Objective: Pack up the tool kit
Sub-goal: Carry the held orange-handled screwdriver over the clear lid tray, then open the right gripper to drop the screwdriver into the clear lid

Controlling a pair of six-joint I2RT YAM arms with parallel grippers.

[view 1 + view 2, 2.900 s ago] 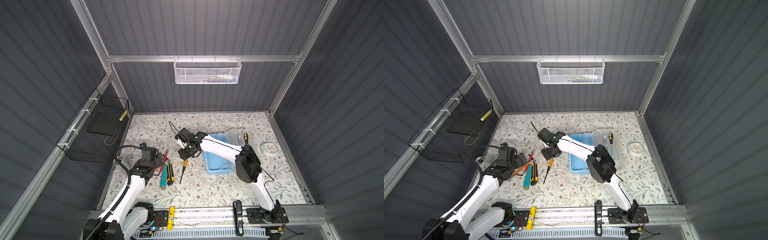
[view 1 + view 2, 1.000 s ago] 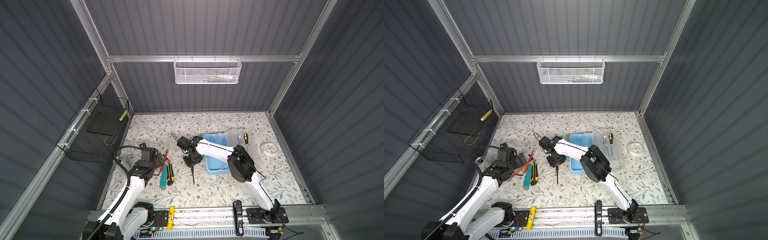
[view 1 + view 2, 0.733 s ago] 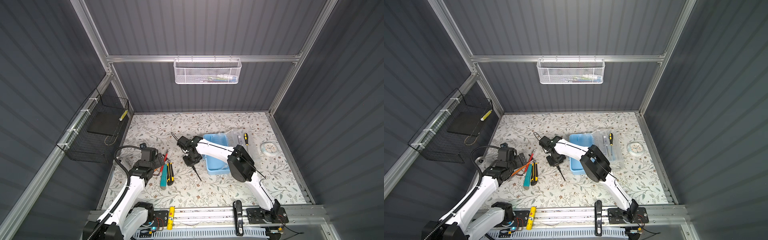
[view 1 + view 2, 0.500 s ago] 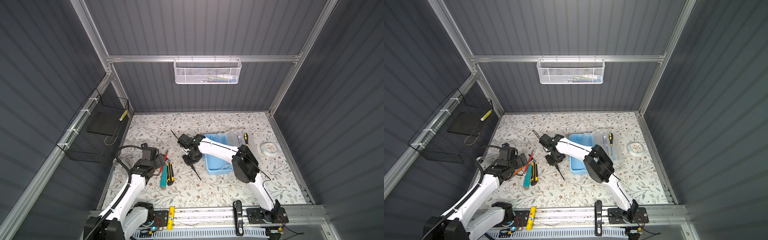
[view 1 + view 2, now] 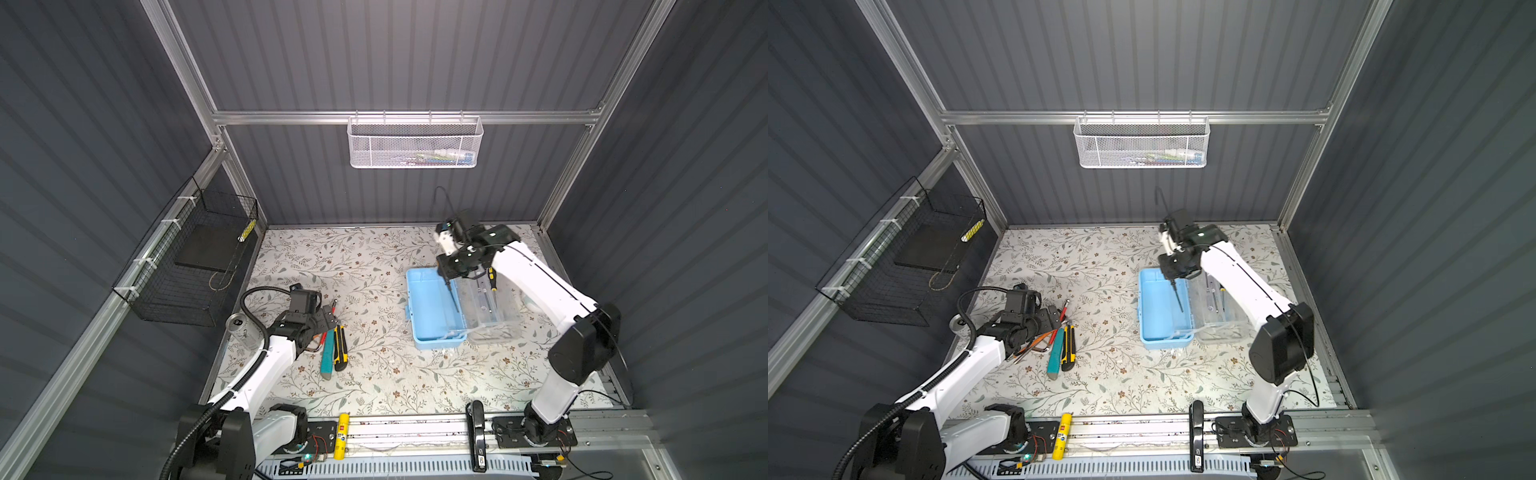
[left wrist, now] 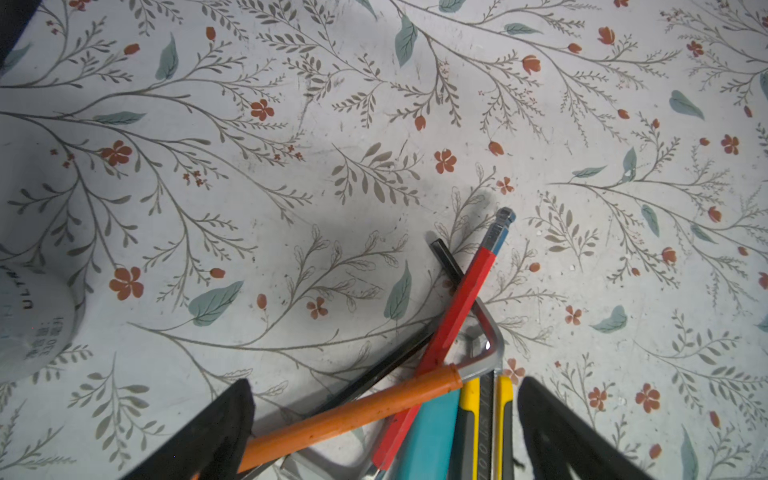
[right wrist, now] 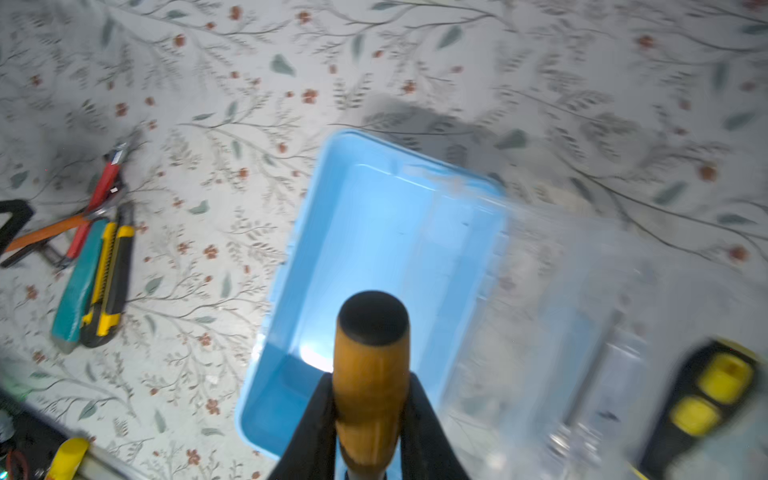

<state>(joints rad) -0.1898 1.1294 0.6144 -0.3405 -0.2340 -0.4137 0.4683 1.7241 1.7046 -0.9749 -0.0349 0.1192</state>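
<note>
Grey ribbed walls [image 5: 415, 62] around a floral desk [image 5: 365, 257].
On the left wall hangs the black wire basket [image 5: 187, 266], on the back rail the white mesh basket [image 5: 415, 143]. Mid-desk the light-blue box [image 5: 430, 307] lies open, clear lid [image 5: 490, 307] folded out beside it; the right hand [image 5: 449, 275] clamps an orange-handled screwdriver [image 7: 372, 365] tip-down over it. The left hand [image 6: 384, 388], spread wide and holding nothing, hovers over hex keys [image 6: 457, 299] beside the utility knife [image 5: 340, 347].

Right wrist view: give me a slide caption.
Right pincer grips an orange-handled screwdriver over the open light-blue box.

both top views: high, looking down, sharing whole table [image 5: 374, 257] | wrists: close, downward; right apparently motion-blurred
</note>
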